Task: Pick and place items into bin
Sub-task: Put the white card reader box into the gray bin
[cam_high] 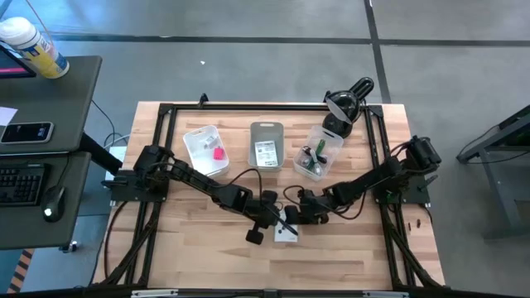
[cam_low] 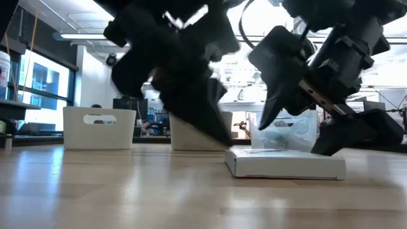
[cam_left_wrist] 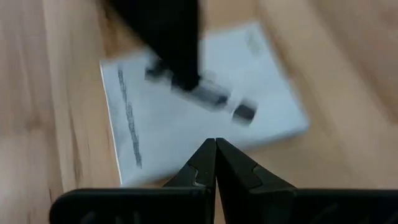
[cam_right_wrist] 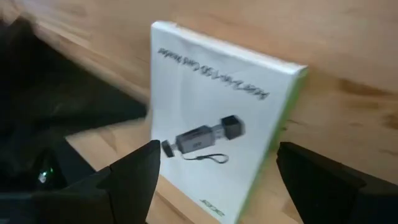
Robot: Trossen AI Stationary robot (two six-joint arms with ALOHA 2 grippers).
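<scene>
Both claws flank the white box point(cam_high: 286, 233): left claw point(cam_left_wrist: 215, 149) closed, right claw point(cam_right_wrist: 214, 180) open.

keyboard point(cam_high: 18, 184) | mouse point(cam_high: 53, 202) | phone point(cam_high: 27, 132) | wipes canister point(cam_high: 31, 47)

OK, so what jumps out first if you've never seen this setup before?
Both grippers meet over a flat white box lying near the table's front edge: the left gripper is shut just above it, the right gripper spread open around it. Behind them, three bins stand in a row, the left one holding a pink block.
</scene>
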